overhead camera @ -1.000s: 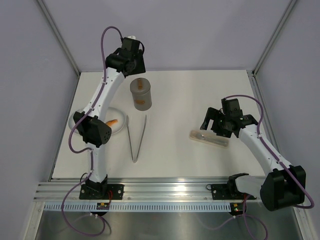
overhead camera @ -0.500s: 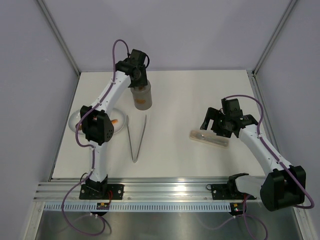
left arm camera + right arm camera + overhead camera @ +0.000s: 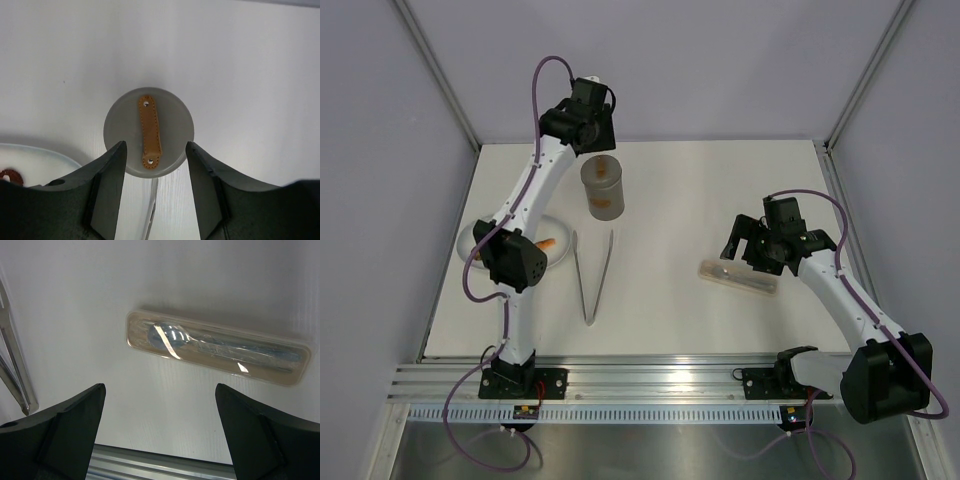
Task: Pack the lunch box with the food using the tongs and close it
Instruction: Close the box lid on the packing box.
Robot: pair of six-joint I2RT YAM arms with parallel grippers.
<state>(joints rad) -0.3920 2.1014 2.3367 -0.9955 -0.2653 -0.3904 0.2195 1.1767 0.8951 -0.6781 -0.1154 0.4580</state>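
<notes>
Grey lunch box (image 3: 602,192) stands far left-centre on table, lid (image 3: 148,131) w/ tan strip on top. L gripper (image 3: 155,147) hangs over it, jaws approx half open either side of lid, holding nothing; arm stretched far out. R gripper (image 3: 160,390) spread wide, empty, above clear spoon case. Silver tongs (image 3: 592,275) lie between box and near edge, beside plate (image 3: 468,232).

Pale walls (image 3: 720,60) are enclosing a white table (image 3: 670,200); a metal rail (image 3: 650,372) is edging its near side, seemingly under soft, even light.
</notes>
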